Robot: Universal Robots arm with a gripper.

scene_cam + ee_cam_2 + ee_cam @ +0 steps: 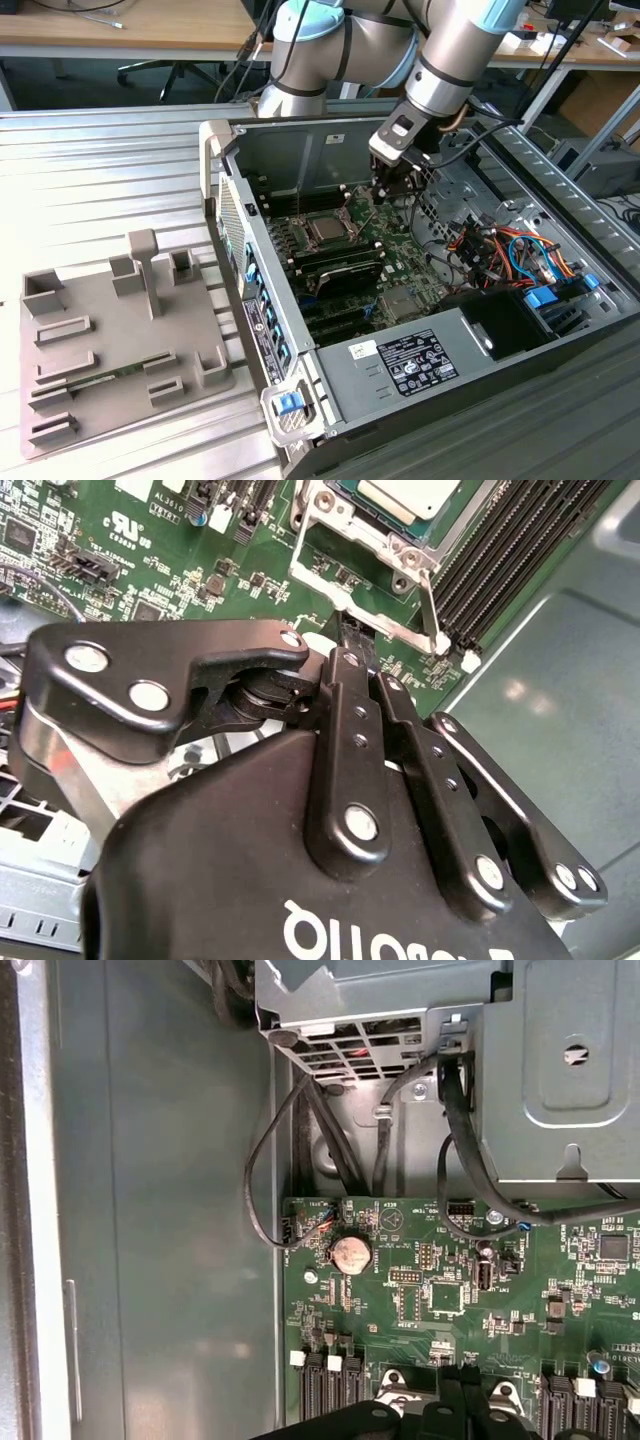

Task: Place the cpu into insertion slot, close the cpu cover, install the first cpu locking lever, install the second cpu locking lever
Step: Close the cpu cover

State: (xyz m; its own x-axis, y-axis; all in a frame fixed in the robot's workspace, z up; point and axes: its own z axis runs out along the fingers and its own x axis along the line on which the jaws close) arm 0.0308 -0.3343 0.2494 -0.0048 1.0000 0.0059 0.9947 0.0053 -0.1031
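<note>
Cpu (pixel 410 495) seated at frame top, cover (pixel 330 515) still raised. My gripper (pixel 347 630), pinched shut on nothing, is at the cover's edge. Latching looks undone.

Exterior view high, oblique over case (pixel 290 140); both wrist views close above motherboard (pixel 450 1305), past hand (pixel 348 640).

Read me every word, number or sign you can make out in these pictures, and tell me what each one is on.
Little text can be quoted whole.
The white label on the metal box, exterior view: print too small to read.
The motherboard, both wrist views: white markings mostly too small to read, but the second shows "AL3610" and a UL mark.
The gripper, second wrist view: white lettering on its body, upside down and cut off.
</note>
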